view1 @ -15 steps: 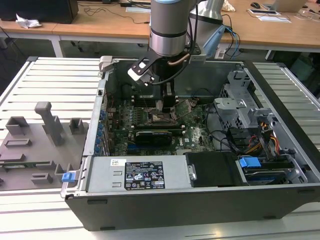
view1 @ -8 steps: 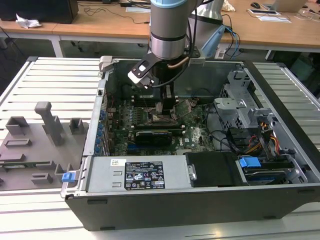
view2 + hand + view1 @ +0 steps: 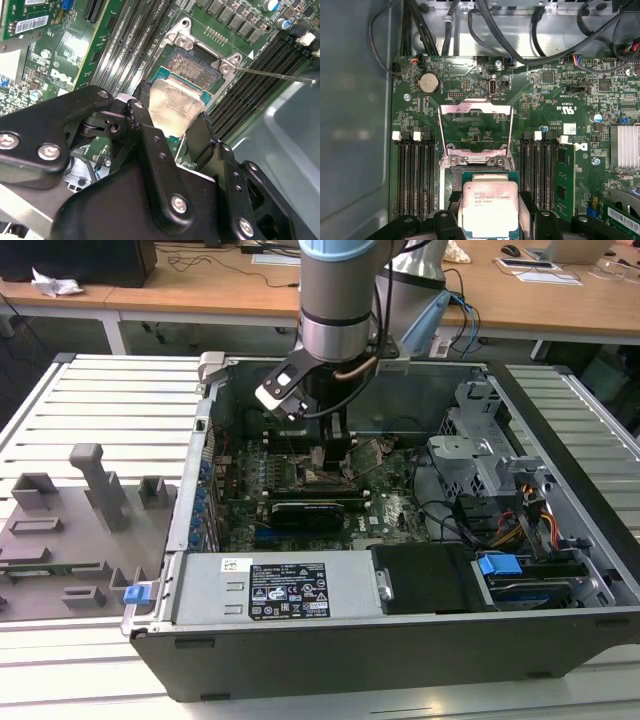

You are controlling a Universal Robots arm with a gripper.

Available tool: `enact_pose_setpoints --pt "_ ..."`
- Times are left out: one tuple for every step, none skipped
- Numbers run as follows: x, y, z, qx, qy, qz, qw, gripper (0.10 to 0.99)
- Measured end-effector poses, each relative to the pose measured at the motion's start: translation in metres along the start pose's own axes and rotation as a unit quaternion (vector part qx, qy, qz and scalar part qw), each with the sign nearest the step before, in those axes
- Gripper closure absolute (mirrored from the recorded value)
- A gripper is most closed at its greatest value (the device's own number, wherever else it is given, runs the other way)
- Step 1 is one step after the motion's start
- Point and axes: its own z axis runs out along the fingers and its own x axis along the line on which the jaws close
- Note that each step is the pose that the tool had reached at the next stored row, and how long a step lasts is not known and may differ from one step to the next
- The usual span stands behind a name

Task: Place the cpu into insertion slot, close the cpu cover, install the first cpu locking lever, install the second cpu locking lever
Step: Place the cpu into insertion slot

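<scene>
My gripper (image 3: 172,127) is shut on the cpu (image 3: 175,102), a flat square chip with a pale silver top, held by two opposite edges between the black fingers (image 3: 142,117). The chip hangs just above the insertion slot (image 3: 192,67), partly over it, with the slot's pin field still showing beyond it. In the first wrist view the cpu (image 3: 490,207) covers most of the slot (image 3: 454,176), and the cpu cover (image 3: 475,106) stands swung open behind it. A thin metal locking lever (image 3: 280,75) sticks out beside the slot. In the exterior view the gripper (image 3: 335,455) reaches down into the computer case.
Long black memory slots (image 3: 412,175) flank the socket on both sides. Black cables (image 3: 520,30) run along the case wall past the green motherboard (image 3: 470,80). A power supply (image 3: 280,590) and drive cage (image 3: 480,460) crowd the case. A grey fixture tray (image 3: 80,530) lies at the exterior view's left.
</scene>
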Motion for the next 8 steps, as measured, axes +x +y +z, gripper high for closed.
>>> enact_pose_setpoints --pt "0.0003 -0.0001 0.0006 0.0000 0.0000 0.000 1.0000 0.553" --pt "0.0005 -0.0001 0.0010 0.0000 -0.0001 0.000 1.0000 0.553" --pt "0.0010 -0.0004 0.0032 0.0000 0.0000 0.000 1.0000 0.553" --pt "0.0010 -0.0017 0.0058 0.0000 0.0000 0.000 1.0000 0.553" --pt "0.0009 -0.0020 0.0063 0.0000 0.0000 0.000 1.0000 0.553" --pt "0.0009 -0.0021 0.0067 0.0000 0.0000 0.000 1.0000 0.553" --pt "0.0009 -0.0024 0.0071 0.0000 0.0000 0.000 1.0000 0.553" --pt "0.0010 -0.0029 0.0076 0.0000 0.0000 0.000 1.0000 0.553"
